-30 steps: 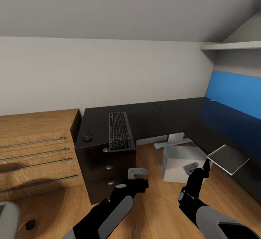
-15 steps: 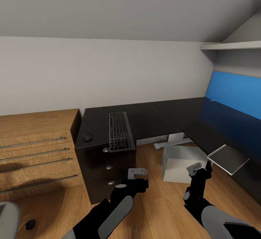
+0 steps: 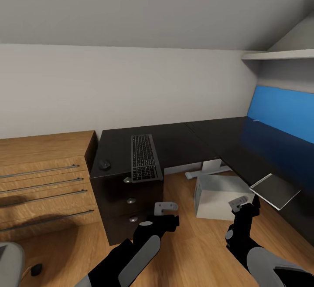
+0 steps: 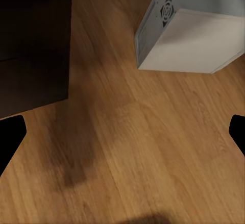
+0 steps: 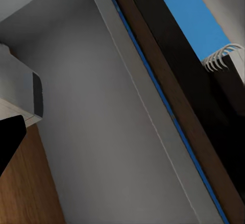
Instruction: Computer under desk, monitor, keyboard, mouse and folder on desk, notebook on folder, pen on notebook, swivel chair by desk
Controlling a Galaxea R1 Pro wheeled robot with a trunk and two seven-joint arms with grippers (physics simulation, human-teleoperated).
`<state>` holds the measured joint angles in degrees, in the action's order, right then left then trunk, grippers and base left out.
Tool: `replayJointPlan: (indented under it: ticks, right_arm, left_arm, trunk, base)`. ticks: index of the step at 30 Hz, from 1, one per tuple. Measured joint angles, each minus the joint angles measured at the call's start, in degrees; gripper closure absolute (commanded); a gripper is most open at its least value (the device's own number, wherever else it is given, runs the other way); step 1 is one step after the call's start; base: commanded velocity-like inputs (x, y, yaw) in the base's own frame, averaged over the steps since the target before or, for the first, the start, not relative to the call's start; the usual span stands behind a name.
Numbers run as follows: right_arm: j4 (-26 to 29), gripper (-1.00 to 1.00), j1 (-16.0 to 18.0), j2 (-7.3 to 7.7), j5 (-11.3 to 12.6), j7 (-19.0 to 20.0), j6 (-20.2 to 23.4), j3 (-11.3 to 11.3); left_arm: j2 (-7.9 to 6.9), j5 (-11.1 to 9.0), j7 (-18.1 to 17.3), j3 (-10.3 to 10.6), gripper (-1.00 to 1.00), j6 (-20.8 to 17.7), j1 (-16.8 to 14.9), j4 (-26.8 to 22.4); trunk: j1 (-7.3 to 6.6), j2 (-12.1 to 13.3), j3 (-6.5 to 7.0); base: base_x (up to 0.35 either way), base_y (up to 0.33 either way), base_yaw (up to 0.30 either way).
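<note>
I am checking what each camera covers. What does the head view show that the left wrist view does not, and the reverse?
Head view adds: keyboard and mouse on the desk, and a wood cabinet. Left wrist view adds: a clear vent grille on the computer. Shared: computer, wood floor, black drawer unit.

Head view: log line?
keyboard, mouse on desk | computer on floor | notebook overhanging desk edge | left gripper open | right gripper near notebook
</note>
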<state>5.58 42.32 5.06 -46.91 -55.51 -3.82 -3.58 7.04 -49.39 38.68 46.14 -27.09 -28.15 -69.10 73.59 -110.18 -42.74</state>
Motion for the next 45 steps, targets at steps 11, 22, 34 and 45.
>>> replayJointPlan:
  ticks: [11, 22, 34, 45]
  right_arm:
    - [0.0, -1.0, 0.0, -0.08, 0.0, -0.4, 0.0, 0.0]
    - [0.0, -1.0, 0.0, -0.15, 0.0, -0.5, -0.1, 0.1]
    - [-0.1, -1.0, 0.0, -0.31, 0.0, -1.7, -0.1, 0.3]
    - [-0.1, -1.0, 0.0, -0.37, -0.2, -2.1, -0.1, 0.4]
  left_arm:
    - [0.01, 0.0, 0.0, 0.0, -1.0, 0.0, 0.0, 0.0]
    - [-0.07, 0.1, 0.0, 0.0, -1.0, 0.1, 0.0, 0.0]
    - [0.15, 0.1, 0.0, 0.5, -1.0, 0.0, 0.0, 0.0]
    - [0.09, -0.1, 0.0, 0.6, -1.0, 0.0, 0.0, 0.1]
  trunk:
    - [0.0, 0.0, 0.0]
    - [0.01, 0.0, 0.0]
    - [-1.09, 2.0, 0.89]
    - [-3.51, 6.4, 2.87]
  base:
    - [0.0, 0.0, 0.0]
    - [-0.068, 0.062, 0.0]
    - [-0.013, 0.012, 0.0]
    - [0.0, 0.0, 0.0]
